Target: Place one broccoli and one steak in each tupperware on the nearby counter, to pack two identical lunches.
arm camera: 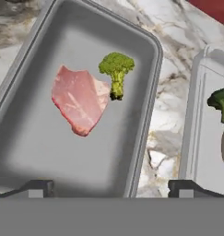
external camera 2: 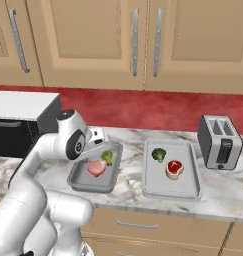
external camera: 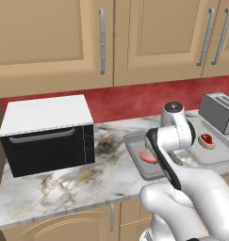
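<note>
Left base view: the darker tupperware (external camera: 134,155) on the worktop (external camera: 64,183) holds a pink steak (external camera: 147,156).

Right base view: the paler tupperware (external camera 2: 153,186) carries broccoli (external camera 2: 158,154) and a red steak (external camera 2: 174,168).

Hand view: jaws wide apart, empty, above the darker tray's steak and broccoli (arm camera: 115,69).

Kitchen surfaces, mostly matt

Veined marble-look counter (external camera 2: 128,192); smooth matt grey trays (arm camera: 35,152) (external camera 2: 158,187); wooden cabinets (external camera: 50,42) at top; toaster (external camera 2: 219,142), right, perhaps brushed metal.

White marble counter (external camera 2: 123,187), darker tupperware (external camera 2: 78,182), paler tupperware (external camera 2: 153,187), toaster (external camera 2: 219,142), black microwave (external camera: 47,136)
</note>
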Controlling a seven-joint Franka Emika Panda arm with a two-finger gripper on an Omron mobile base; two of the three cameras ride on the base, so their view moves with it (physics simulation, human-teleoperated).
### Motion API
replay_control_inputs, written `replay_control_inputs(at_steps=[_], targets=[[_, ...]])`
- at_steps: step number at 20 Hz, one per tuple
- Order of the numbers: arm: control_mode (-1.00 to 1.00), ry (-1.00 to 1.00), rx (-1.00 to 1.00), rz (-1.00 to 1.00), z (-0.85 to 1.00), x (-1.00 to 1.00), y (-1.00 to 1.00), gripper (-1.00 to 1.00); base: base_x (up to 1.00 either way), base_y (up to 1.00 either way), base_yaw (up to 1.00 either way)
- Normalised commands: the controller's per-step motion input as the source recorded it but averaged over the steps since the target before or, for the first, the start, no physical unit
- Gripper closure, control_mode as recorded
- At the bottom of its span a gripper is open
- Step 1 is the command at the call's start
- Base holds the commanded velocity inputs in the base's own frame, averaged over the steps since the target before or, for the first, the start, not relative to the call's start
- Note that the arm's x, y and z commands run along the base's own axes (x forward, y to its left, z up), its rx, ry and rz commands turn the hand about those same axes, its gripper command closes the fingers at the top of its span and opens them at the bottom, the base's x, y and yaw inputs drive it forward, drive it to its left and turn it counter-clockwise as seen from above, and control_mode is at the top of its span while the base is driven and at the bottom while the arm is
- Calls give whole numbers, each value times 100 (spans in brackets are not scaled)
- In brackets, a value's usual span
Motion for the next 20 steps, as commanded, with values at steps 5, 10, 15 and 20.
replay_control_inputs(at_steps=[5,10,15,20], targets=[[-100,-16,-15,-5,78,-64,29,-100,0,0,0],[-100,-16,-20,-3,50,-52,50,-100,0,0,0],[-100,-9,-20,-1,34,-31,53,-100,0,0,0],[-100,0,-3,0,0,0,10,-100,0,0,0]])
